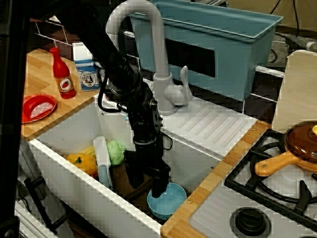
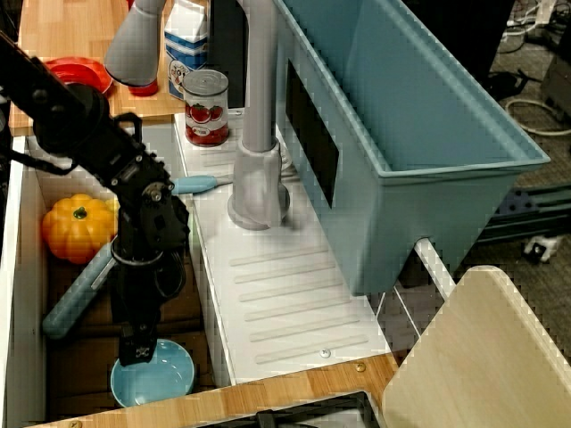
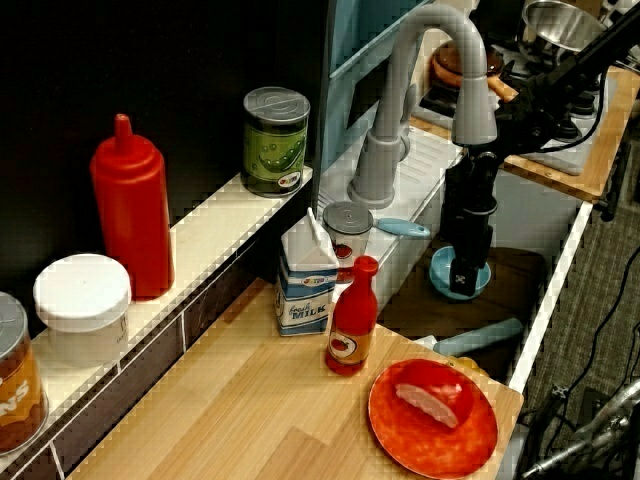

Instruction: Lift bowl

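Note:
The small light-blue bowl (image 1: 171, 202) sits on the sink floor at the corner nearest the stove, and also shows in the other views (image 2: 165, 376) (image 3: 448, 268). My gripper (image 1: 147, 191) points straight down at the bowl's rim (image 2: 136, 352) (image 3: 462, 280). Its black fingers stand apart, one fingertip (image 1: 159, 187) inside the bowl and the other outside it. The bowl looks level and resting on the sink floor.
In the sink lie an orange pumpkin (image 2: 78, 227), a blue-handled knife (image 2: 76, 294) and a green item (image 1: 117, 151). The grey faucet (image 1: 158, 59) and the large blue-grey tub (image 1: 218, 44) stand behind. A red plate (image 1: 37, 108), ketchup bottle (image 1: 62, 74) and milk carton (image 1: 85, 67) are on the counter.

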`<state>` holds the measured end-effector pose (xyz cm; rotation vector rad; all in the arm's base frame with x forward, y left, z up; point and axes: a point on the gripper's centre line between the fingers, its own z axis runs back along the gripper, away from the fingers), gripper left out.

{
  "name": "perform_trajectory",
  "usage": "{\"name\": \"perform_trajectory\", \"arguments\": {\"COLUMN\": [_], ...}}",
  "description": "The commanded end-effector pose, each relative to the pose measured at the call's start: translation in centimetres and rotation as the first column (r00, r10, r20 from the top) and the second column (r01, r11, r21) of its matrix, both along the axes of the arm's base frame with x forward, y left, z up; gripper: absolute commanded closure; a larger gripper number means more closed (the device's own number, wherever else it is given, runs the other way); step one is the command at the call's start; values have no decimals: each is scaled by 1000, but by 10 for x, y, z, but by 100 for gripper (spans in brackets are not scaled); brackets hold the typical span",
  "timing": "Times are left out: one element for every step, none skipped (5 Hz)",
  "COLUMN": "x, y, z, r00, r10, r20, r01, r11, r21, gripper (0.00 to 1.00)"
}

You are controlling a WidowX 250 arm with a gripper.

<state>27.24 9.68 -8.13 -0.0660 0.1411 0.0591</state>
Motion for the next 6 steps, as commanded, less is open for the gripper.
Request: {"name": "perform_trajectory", "arguments": {"x": [-1, 0, 1, 2, 3, 5], "y": [4, 7, 12, 16, 18, 22], "z": [4, 2, -4, -9, -15, -21], "r00": [996, 992, 987, 983, 980, 974], "r10": [34, 79, 121, 157, 178, 211], "r20": [77, 97, 105, 98, 89, 82], "r01": [-33, -75, -114, -148, -169, -201], "r11": [999, 996, 991, 984, 981, 972], "r21": [-20, -45, -73, -94, -97, -118], "gripper": [0, 0, 0, 0, 0, 0]}}
